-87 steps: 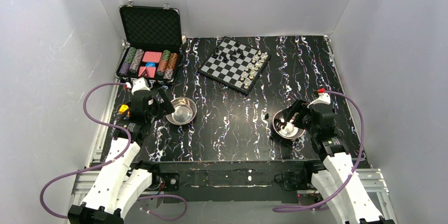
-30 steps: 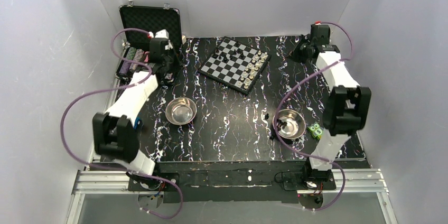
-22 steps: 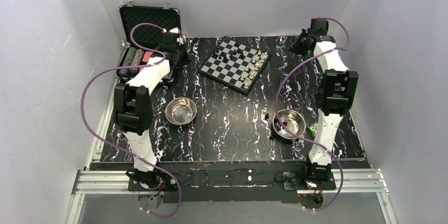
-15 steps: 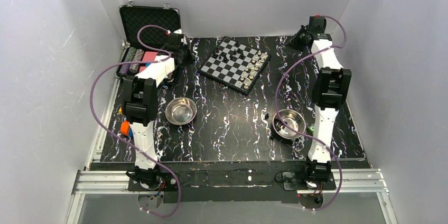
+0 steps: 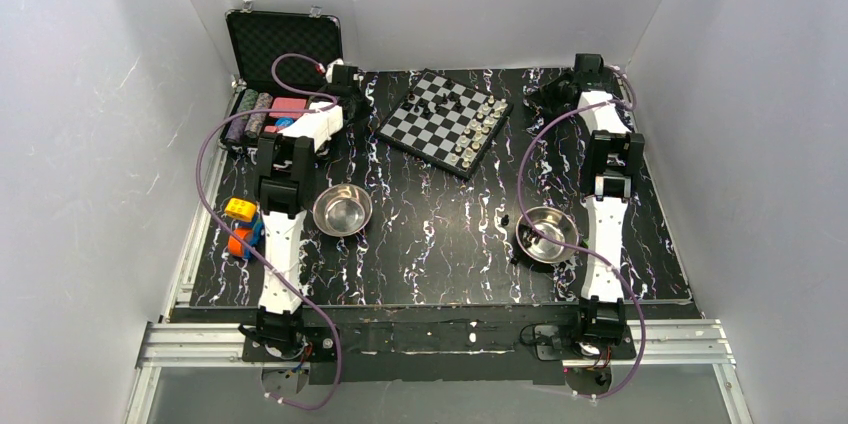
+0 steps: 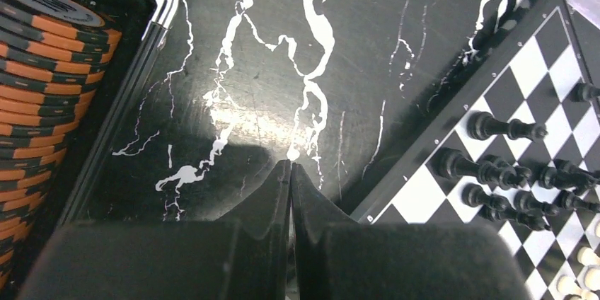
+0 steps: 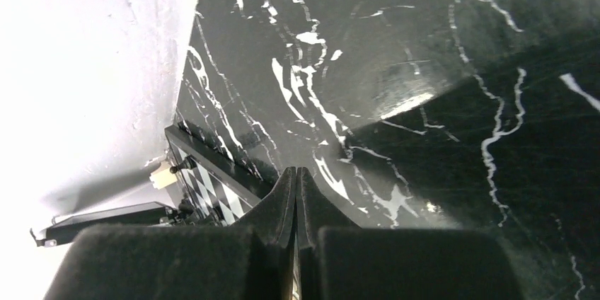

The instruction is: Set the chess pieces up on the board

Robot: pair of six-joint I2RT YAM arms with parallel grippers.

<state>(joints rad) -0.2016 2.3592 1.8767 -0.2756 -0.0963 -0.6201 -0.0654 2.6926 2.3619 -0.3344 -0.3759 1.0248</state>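
Both my arms have stretched from the near side to the far side of the table (image 5: 430, 244), and now they stand at either side of the board (image 5: 410, 131). My left gripper (image 6: 290, 167) hangs just beside its left rim and my right gripper (image 7: 296, 171) near its right corner. Each has its jaws pressed together, holding nothing. Many chess pieces (image 5: 440, 102) already stand on the board, but some black pieces lie by the right bowl (image 5: 540, 216). So this reach brought no piece, I think.

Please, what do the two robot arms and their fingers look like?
The left arm and right arm have white links and black joints; a purple cable runs along each. Their fingers are black wedges narrowing to thin tips.
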